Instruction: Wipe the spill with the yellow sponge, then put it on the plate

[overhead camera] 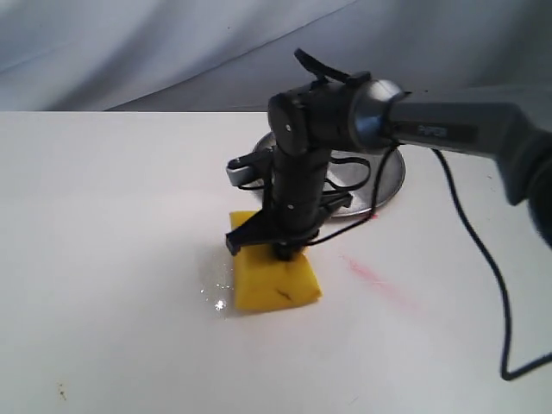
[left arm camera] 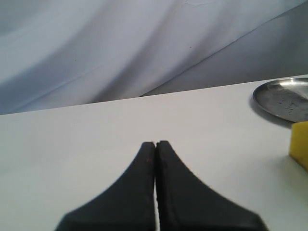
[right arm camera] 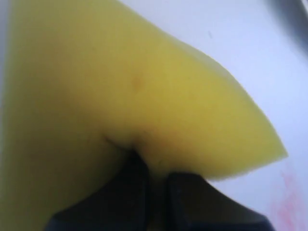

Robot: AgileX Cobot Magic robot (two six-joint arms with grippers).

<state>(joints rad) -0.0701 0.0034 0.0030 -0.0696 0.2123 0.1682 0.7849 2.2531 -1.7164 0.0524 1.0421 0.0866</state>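
The yellow sponge (overhead camera: pixel 274 278) lies flat on the white table, pinched from above by my right gripper (overhead camera: pixel 285 250). In the right wrist view the sponge (right arm camera: pixel 120 91) fills most of the picture and bulges around the right gripper (right arm camera: pixel 156 168), whose jaws are sunk into the foam. A thin wet glistening film (overhead camera: pixel 214 283) shows on the table just left of the sponge; no amber puddle can be made out apart from it. The silver plate (overhead camera: pixel 390 179) sits behind the arm, half hidden. My left gripper (left arm camera: pixel 156 143) is shut on nothing above bare table, with the plate (left arm camera: pixel 284 98) and a sponge corner (left arm camera: pixel 301 144) off to one side.
A pink-red smear (overhead camera: pixel 373 276) runs across the table right of the sponge, also visible as a pink smear (right arm camera: pixel 288 197) in the right wrist view. A black cable (overhead camera: pixel 483 259) hangs from the right arm down over the table. Grey cloth backs the table.
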